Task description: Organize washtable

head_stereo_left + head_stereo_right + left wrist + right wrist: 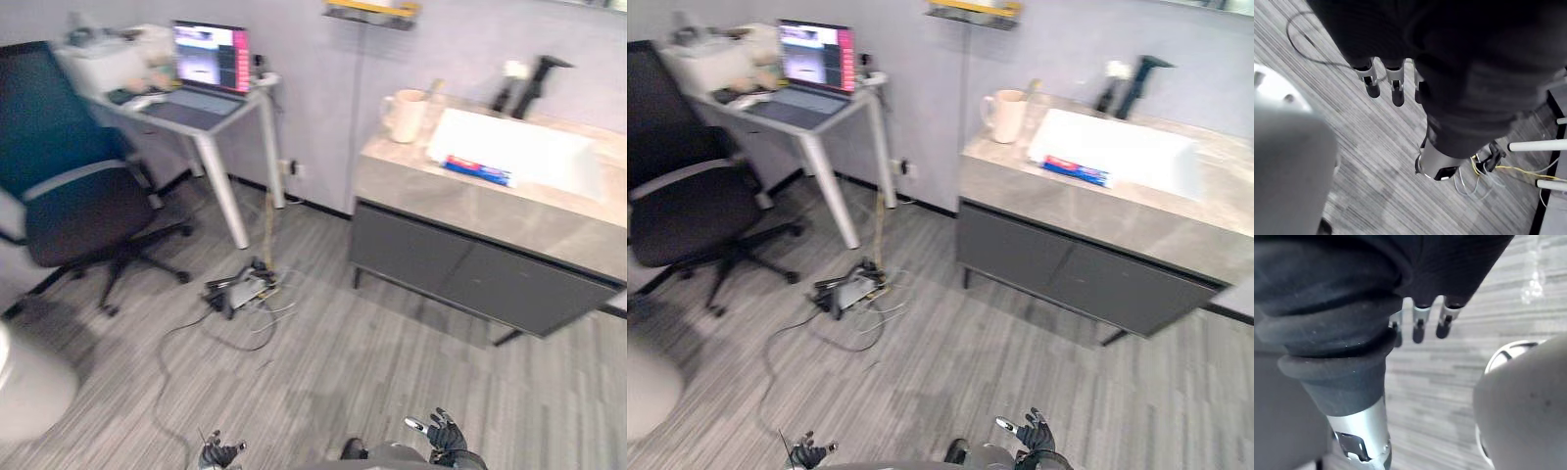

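Approach stage. Left hand (220,454) and right hand (446,434) hang low, fingers (1397,92) relaxed and straight, holding nothing. Cream ceramic mug (406,115) and blue-red toothpaste tube (478,170) sit on the grey stone-topped washtable (460,211), well apart from both hands; tube by the white basin (529,147) front rim. Judgement: close in squarely before reaching.

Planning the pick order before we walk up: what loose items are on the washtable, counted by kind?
Cream mug: 1
Blue, red and white tube: 1
Dark bottle beside the tap, blurred: 1
Toothbrush in the mug: 1
Total: 4
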Robot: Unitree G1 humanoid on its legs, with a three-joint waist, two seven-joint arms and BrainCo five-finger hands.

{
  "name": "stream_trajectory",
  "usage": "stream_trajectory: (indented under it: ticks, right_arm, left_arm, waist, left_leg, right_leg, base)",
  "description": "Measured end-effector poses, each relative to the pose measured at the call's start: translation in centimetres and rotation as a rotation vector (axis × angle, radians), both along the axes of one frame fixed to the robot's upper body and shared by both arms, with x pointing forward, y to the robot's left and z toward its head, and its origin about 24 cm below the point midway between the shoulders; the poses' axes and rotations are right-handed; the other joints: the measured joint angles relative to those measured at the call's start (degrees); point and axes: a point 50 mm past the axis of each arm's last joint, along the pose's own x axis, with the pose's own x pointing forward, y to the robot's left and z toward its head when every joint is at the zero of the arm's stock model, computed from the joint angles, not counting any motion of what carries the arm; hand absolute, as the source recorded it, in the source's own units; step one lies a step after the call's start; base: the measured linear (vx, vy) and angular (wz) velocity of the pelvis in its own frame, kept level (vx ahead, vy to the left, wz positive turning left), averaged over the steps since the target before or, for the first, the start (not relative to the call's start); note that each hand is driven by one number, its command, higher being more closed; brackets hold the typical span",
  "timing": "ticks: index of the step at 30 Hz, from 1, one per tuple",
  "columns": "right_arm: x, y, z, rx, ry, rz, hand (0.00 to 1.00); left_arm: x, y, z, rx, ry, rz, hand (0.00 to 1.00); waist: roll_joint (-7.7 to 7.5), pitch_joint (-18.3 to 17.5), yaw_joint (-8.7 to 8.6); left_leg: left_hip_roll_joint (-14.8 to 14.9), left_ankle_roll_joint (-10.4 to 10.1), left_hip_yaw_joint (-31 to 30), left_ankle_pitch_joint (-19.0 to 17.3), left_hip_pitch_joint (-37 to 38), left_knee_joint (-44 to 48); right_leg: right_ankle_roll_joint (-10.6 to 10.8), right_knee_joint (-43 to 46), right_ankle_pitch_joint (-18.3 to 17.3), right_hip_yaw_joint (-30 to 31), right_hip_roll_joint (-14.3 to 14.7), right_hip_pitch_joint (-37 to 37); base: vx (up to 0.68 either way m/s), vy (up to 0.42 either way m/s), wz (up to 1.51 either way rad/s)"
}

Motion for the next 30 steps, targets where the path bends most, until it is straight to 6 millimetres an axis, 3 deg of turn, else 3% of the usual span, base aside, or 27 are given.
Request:
stream_trajectory:
  ticks: [1, 2, 3, 4, 5, 8, 11, 13, 14, 16, 18, 20, 23, 25, 27, 28, 29, 30]
  right_arm:
    - [-0.2, -0.1, -0.1, -0.002, 0.013, 0.003, 0.0]
    - [-0.4, -0.1, -0.2, -0.001, 0.028, 0.004, 0.0]
    - [-0.4, 0.0, -0.2, -0.002, 0.032, 0.005, 0.0]
    - [-0.5, 0.2, -0.3, -0.003, 0.041, 0.022, 0.0]
    - [-0.8, 0.3, -0.4, 0.0, 0.055, 0.029, 0.0]
    - [-0.8, 0.1, -0.5, -0.003, 0.065, 0.034, 0.0]
    - [0.0, 0.5, -0.4, -0.017, 0.061, 0.123, 0.0]
    - [0.1, 0.7, -0.4, -0.02, 0.061, 0.152, 0.0]
    - [-0.1, 0.9, -0.5, -0.022, 0.068, 0.182, 0.0]
    - [0.1, 1.6, -0.5, -0.017, 0.068, 0.227, 0.0]
    - [-0.1, 1.6, -0.6, -0.014, 0.074, 0.225, 0.0]
    - [-0.2, 1.5, -0.6, -0.009, 0.076, 0.197, 0.0]
    - [-0.3, 1.1, -0.6, 0.003, 0.069, 0.169, 0.0]
    - [-0.2, 1.1, -0.5, 0.003, 0.062, 0.162, 0.0]
    - [-0.1, 0.9, -0.4, -0.001, 0.054, 0.154, 0.0]
    - [-0.1, 0.8, -0.4, -0.001, 0.053, 0.146, 0.0]
    - [-0.1, 0.9, -0.4, -0.002, 0.052, 0.145, 0.0]
    - [-0.1, 0.9, -0.4, -0.001, 0.053, 0.145, 0.0]
  left_arm:
    - [0.1, 0.1, 0.1, 0.0, -0.016, 0.023, 0.0]
    - [0.3, 0.4, 0.3, 0.007, -0.039, 0.066, 0.0]
    - [0.3, 0.7, 0.4, 0.011, -0.047, 0.086, 0.0]
    - [0.4, 1.0, 0.6, 0.018, -0.059, 0.113, 0.0]
    - [0.3, 0.6, 0.5, 0.01, -0.056, 0.119, 0.0]
    - [0.0, 0.2, 0.3, 0.007, -0.044, 0.131, 0.0]
    - [0.3, -0.2, 0.3, 0.0, -0.052, 0.132, 0.0]
    - [0.4, -0.2, 0.3, 0.001, -0.055, 0.131, 0.0]
    - [0.3, -0.2, 0.3, 0.003, -0.055, 0.126, 0.0]
    - [0.5, 0.4, 0.5, 0.019, -0.06, 0.109, 0.0]
    - [0.8, 0.5, 0.6, 0.021, -0.068, 0.1, 0.0]
    - [0.6, 0.7, 0.5, 0.023, -0.057, 0.097, 0.0]
    - [0.3, 1.1, 0.3, 0.023, -0.017, 0.069, 0.0]
    - [0.2, 1.1, 0.2, 0.019, -0.006, 0.062, 0.0]
    - [1.0, 0.7, 0.3, 0.012, -0.02, 0.044, 0.0]
    - [1.0, 0.5, 0.3, 0.008, -0.021, 0.047, 0.0]
    - [0.9, 0.6, 0.3, 0.009, -0.02, 0.05, 0.0]
    - [0.9, 0.6, 0.3, 0.009, -0.02, 0.05, 0.0]
  waist:
    - [-0.38, 0.21, 0.69]
    - [0.1, 0.24, 1.38]
    - [-1.14, 0.24, 1.36]
    - [-1.19, 0.29, 1.63]
    - [-2.52, 0.01, 2.51]
    - [-1.44, 0.03, 3.61]
    - [-1.09, 0.54, 4.15]
    - [-1.19, 0.66, 4.18]
    - [-1.51, 0.44, 4.31]
    - [-2.47, -0.2, 4.1]
    - [-2.88, -0.07, 4.52]
    - [-3.35, -0.48, 4.47]
    - [-3.75, 0.04, 4.05]
    - [-3.78, 0.05, 3.77]
    - [-3.78, 0.05, 3.51]
    - [-3.76, 0.03, 3.61]
    - [-3.83, -0.04, 3.33]
    - [-3.98, -0.13, 3.34]
  left_leg:
    - [2.12, 3.43, -4.02, 1.9, -2.68, 5.76]
    - [1.83, 3.32, -10.1, 1.86, -6.71, 10.16]
    - [0.71, 3.17, -13.3, 1.81, -9.11, 10.9]
    - [-2.35, 0.83, -18.23, 0.49, -12.67, 10.81]
    - [-5.38, -1.07, -22.16, -1.22, -15.17, 7.88]
    - [-10.02, -2.19, -26.6, -3.64, -16.96, -5.43]
    - [-13.98, -3.1, -33.57, -3.06, -20.99, -22.34]
    - [-15.92, -4.64, -36.66, -1.05, -22.14, -28.03]
    - [-17.19, -4.71, -37.14, 2.84, -22.16, -28.48]
    - [-19.26, -2.02, -35.3, -0.48, -22.83, -25.23]
    - [-19.63, -0.73, -34.52, -4.18, -23.53, -21.2]
    - [-20.78, 0.6, -33.2, -6.95, -21.41, -20.56]
    - [-22.42, 2.68, -29.8, -11.12, -13.36, -21.7]
    - [-22.42, 2.66, -29.61, -11.85, -10.12, -23.03]
    - [-22.41, 2.49, -29.71, -11.75, -6.92, -25.74]
    - [-22.41, 2.17, -29.64, -11.57, -5.19, -27.15]
    - [-22.46, 1.96, -29.59, -11.54, -3.84, -27.83]
    - [-22.76, 1.5, -29.65, -11.62, -3.43, -27.93]
  right_leg:
    - [-0.8, -0.32, -0.51, 2.16, 1.68, 0.74]
    - [-1.6, -0.76, -1.01, 4.62, 2.6, 2.0]
    - [-1.57, -1.49, -0.98, 5.44, 2.81, 2.82]
    - [-1.18, -2.92, -0.72, 7.78, 2.82, 4.07]
    - [-0.11, -4.83, 0.19, 9.88, 2.82, 5.81]
    - [0.16, -7.78, 1.61, 13.25, 2.83, 8.89]
    - [2.62, -9.49, 0.37, 16.49, 1.23, 12.92]
    - [4.66, -9.48, -0.93, 17.38, -0.39, 14.31]
    - [6.16, -9.42, -2.05, 18.67, -2.01, 15.17]
    - [7.55, -9.0, -2.46, 19.99, -4.75, 15.19]
    - [7.7, -7.03, -2.51, 21.37, -5.92, 14.9]
    - [8.47, 1.29, -3.04, 22.73, -7.74, 12.47]
    - [10.13, 33.88, -0.04, 23.41, -12.03, -0.51]
    - [9.59, 41.69, -0.44, 20.92, -12.66, -4.15]
    - [9.12, 42.05, -0.78, 17.41, -12.54, -7.08]
    - [8.56, 37.93, -1.35, 15.36, -12.43, -8.15]
    - [7.76, 27.74, -0.6, 13.23, -12.46, -8.0]
    - [6.83, 22.95, 0.83, 12.86, -12.45, -7.92]
  base:
    - [0.24, -0.103, -1.28]
    - [0.25, -0.041, -1.0]
    - [0.24, -0.027, -0.94]
    - [0.24, -0.015, -0.84]
    - [0.26, 0.005, -0.9]
    - [0.29, 0.086, -0.76]
    - [0.41, 0.247, -0.41]
    - [0.28, 0.271, -0.26]
    - [0.24, 0.282, -0.33]
    - [0.46, 0.488, -0.2]
    - [0.41, 0.446, -0.12]
    - [0.29, 0.331, -0.15]
    - [0.3, 0.248, -0.33]
    - [0.24, 0.095, -0.01]
    - [0.23, 0.02, 0.17]
    - [0.32, -0.068, 0.13]
    - [0.32, -0.089, 0.09]
    - [0.28, -0.096, 0.09]
